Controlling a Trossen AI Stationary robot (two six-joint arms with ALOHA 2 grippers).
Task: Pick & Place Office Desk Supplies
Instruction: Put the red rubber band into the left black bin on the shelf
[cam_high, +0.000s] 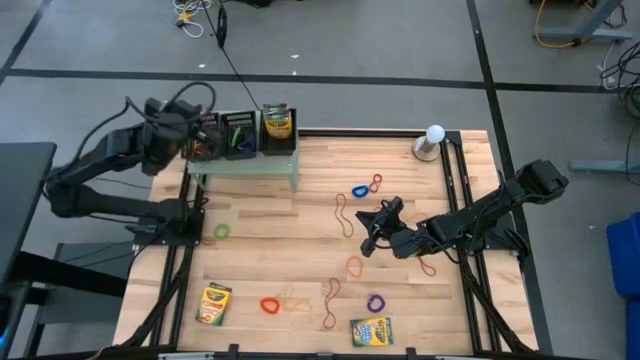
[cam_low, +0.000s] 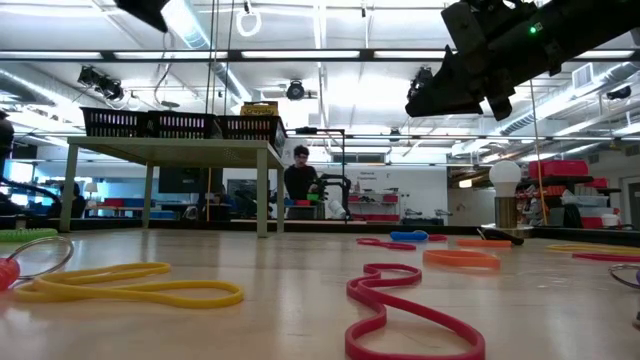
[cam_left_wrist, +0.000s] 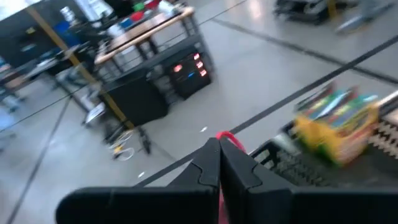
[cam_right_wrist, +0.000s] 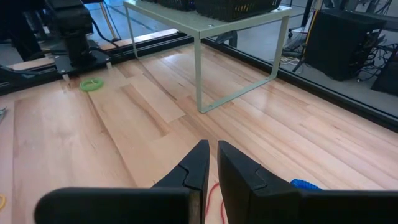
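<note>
From where I stand, the left pincer (cam_high: 205, 137) is up at the worktop's (cam_high: 270, 230) far left corner, over the row of 3 black mesh trays (cam_high: 238, 135) that sit on the pale green stand (cam_high: 245, 165). Its fingers (cam_left_wrist: 239, 177) are pressed together, and a strip of red rubber band (cam_left_wrist: 227, 138) shows pinched between them. 1 crayon box (cam_high: 277, 122) stands upright in the tray nearest the middle of the far edge.

The right pincer (cam_high: 372, 236) hangs above the middle of the worktop, toward the right edge. Its fingers are nearly together, with a thin red band (cam_right_wrist: 211, 198) showing between them from the wrist camera, though I cannot tell whether it is gripped or lying beneath.

2 more crayon boxes lie flat along the near edge: 1 by the near left corner (cam_high: 214, 304), 1 right of centre (cam_high: 371, 331).

Loose bands on the worktop, as far as I can count from above: 1 green (cam_high: 221, 231) by the left edge, 1 blue (cam_high: 360, 191) and 1 red (cam_high: 376, 182) toward the far edge, 1 red (cam_high: 269, 305), 1 purple (cam_high: 375, 302) and 1 pale yellow (cam_high: 294, 302) near the front, plus several thin tan and orange ones (cam_high: 343, 213) through the middle.

A white globe (cam_high: 433, 140) sits at the far right corner.
</note>
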